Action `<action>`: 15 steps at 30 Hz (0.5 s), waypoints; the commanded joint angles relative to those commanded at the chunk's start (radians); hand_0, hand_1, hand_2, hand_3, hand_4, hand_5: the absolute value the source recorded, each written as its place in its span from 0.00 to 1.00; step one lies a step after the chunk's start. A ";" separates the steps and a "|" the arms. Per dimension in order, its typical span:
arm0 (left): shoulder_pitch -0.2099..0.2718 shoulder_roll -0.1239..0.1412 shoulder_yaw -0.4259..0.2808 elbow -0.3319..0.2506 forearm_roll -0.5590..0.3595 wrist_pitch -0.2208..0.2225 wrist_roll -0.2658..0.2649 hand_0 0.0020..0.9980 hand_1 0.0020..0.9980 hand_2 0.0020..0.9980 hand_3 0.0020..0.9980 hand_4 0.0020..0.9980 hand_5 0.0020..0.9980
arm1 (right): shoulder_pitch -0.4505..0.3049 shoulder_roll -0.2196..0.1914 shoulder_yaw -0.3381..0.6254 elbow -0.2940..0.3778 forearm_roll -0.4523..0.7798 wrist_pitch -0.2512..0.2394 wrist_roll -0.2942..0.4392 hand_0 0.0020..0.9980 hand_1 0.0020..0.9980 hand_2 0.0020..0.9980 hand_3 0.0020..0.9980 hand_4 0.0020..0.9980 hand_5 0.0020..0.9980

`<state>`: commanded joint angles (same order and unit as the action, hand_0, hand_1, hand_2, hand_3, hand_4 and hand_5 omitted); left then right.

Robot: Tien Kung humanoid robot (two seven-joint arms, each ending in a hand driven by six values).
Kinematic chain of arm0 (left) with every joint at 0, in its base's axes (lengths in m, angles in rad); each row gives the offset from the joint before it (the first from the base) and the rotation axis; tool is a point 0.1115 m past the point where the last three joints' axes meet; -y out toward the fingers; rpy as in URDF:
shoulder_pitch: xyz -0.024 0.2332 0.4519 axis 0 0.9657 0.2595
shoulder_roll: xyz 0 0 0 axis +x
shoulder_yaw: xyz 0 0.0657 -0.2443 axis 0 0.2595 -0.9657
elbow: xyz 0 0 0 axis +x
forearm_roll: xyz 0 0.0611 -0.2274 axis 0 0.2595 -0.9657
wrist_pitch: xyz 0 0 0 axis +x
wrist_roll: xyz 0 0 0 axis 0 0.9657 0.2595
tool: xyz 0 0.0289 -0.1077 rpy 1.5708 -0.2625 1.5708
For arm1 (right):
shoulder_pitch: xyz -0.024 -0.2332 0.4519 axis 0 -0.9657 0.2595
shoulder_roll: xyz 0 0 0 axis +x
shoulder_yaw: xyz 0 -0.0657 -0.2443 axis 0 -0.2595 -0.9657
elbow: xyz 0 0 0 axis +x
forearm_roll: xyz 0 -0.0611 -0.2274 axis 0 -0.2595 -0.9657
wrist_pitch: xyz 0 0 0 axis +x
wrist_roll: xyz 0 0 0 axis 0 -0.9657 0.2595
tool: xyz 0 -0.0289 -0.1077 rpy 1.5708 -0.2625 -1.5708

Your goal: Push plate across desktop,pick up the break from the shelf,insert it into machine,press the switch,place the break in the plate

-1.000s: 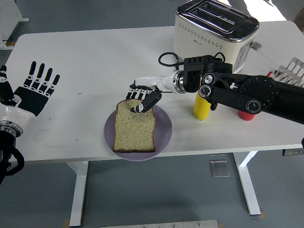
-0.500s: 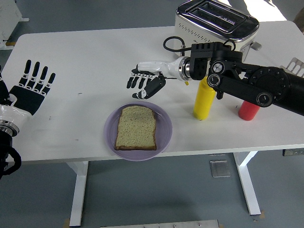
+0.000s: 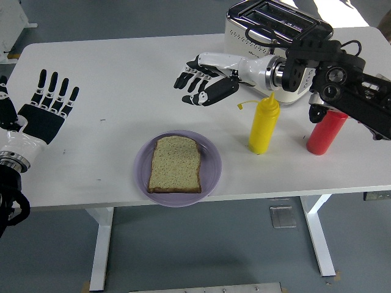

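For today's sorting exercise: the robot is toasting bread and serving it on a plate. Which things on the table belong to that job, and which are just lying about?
Part of the job:
bread, lying on the plate
plate
toaster
right hand, open above the table

Just lying about:
yellow bottle
red bottle
left hand, open at the table's left edge

black arms (image 3: 351, 101), white wrists, black-white fingers (image 3: 190, 79).

purple plate (image 3: 211, 160), yellow bottle (image 3: 264, 124), red bottle (image 3: 322, 132)
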<state>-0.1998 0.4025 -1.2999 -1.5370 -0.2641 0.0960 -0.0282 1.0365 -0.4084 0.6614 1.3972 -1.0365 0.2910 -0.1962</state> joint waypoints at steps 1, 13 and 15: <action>0.001 0.000 -0.001 -0.007 -0.001 0.001 0.000 0.81 0.74 0.70 0.70 0.80 1.00 | -0.014 -0.008 0.030 0.022 0.021 -0.014 0.003 0.65 0.66 0.66 0.63 0.63 0.23; 0.007 -0.001 -0.001 -0.057 -0.021 0.010 0.000 0.81 0.74 0.70 0.70 0.80 1.00 | -0.173 -0.083 0.348 0.148 0.205 -0.172 0.062 0.64 0.64 0.63 0.61 0.63 0.23; 0.008 -0.002 -0.001 -0.065 -0.025 0.011 0.001 0.81 0.74 0.70 0.70 0.80 1.00 | -0.212 -0.089 0.392 0.153 0.243 -0.193 0.071 0.64 0.64 0.63 0.61 0.63 0.23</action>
<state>-0.1915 0.4009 -1.3008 -1.6017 -0.2888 0.1074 -0.0277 0.8247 -0.4974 1.0532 1.5499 -0.7940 0.0979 -0.1248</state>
